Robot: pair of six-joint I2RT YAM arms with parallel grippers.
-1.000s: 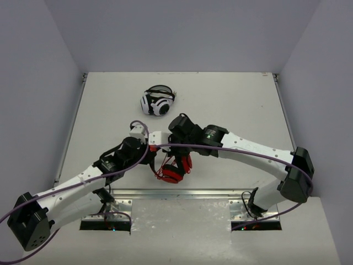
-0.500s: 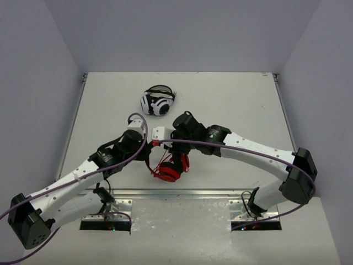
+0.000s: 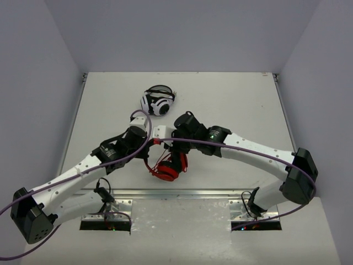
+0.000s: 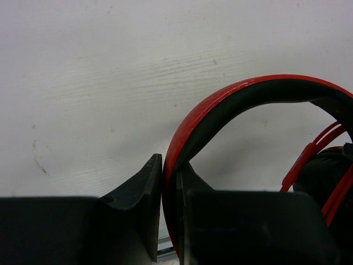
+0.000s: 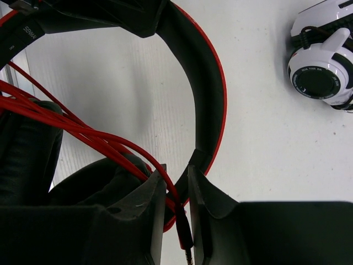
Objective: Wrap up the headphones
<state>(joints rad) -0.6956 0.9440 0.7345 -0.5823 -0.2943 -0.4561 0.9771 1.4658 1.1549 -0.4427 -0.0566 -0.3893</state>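
Note:
The red headphones (image 3: 164,172) hang between my two grippers just above the table's near middle. My left gripper (image 4: 170,176) is shut on the red-and-black headband (image 4: 220,105); in the top view it (image 3: 153,144) sits at the headband's left side. My right gripper (image 5: 177,187) is partly open around the plug end of the thin red cord (image 5: 83,130), with the headband (image 5: 204,83) arching just beyond its fingers and several cord strands running across a black ear pad (image 5: 27,160). In the top view it (image 3: 177,156) is right above the ear cups.
White-and-black headphones (image 3: 157,102) lie on the table behind my grippers and also show in the right wrist view (image 5: 322,66). The metal front edge rail (image 3: 182,193) runs just below the red headphones. Grey walls close in both sides.
My left gripper has moved away from the front edge with the headband, and the red headphones have shifted slightly left. My right gripper has shifted only a little.

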